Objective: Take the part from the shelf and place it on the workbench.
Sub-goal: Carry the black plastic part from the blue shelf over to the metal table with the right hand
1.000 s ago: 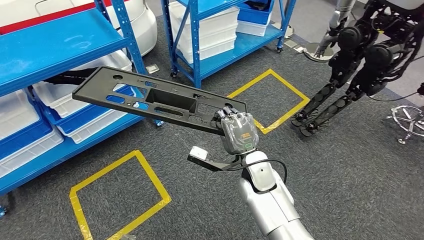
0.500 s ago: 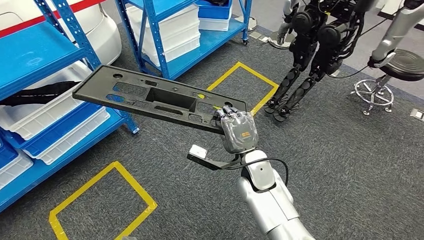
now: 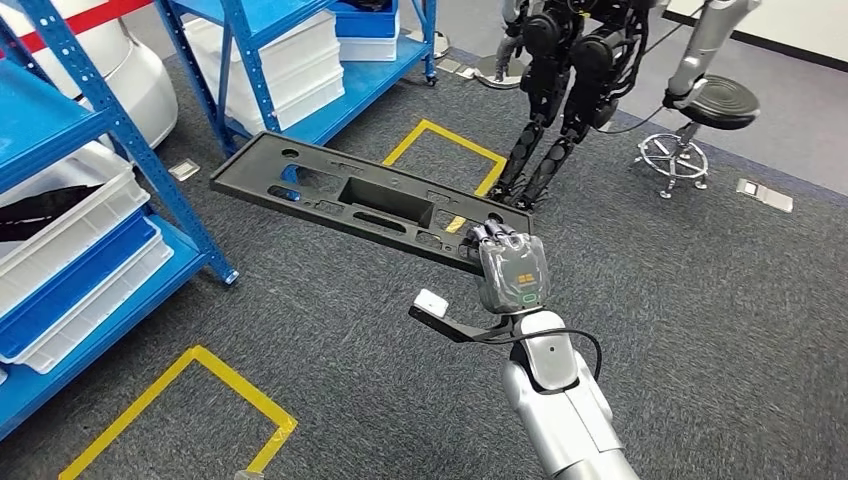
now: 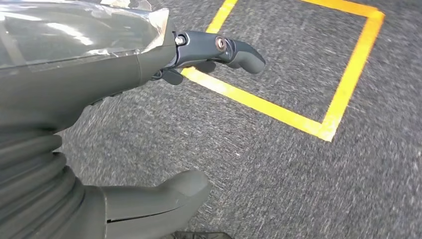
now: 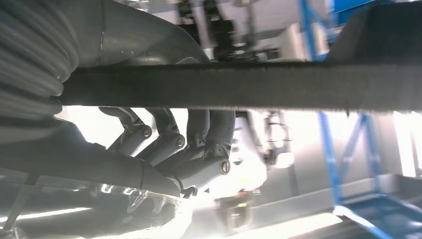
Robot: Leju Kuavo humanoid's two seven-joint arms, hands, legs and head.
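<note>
The part (image 3: pixel 370 200) is a long, flat black plastic panel with several cut-outs. It hangs level in the air above the grey carpet. My right hand (image 3: pixel 512 270) grips its near right end, with fingers curled over the edge. In the right wrist view, the panel's edge (image 5: pixel 249 84) runs as a dark bar across the picture, and the right hand's fingers (image 5: pixel 199 149) wrap around it. My left hand (image 4: pixel 74 89) hangs over the carpet with thumb and fingers apart, holding nothing.
Blue steel shelves with white bins (image 3: pixel 60 230) stand at the left, and a second rack (image 3: pixel 290 60) stands behind them. A black legged robot (image 3: pixel 570 60) and a stool (image 3: pixel 700 110) stand ahead. Yellow tape squares (image 3: pixel 440 150) mark the carpet.
The camera has turned: the shelves slid left and the other robot and stool moved toward the centre. My right hand keeps its grip on the panel.
</note>
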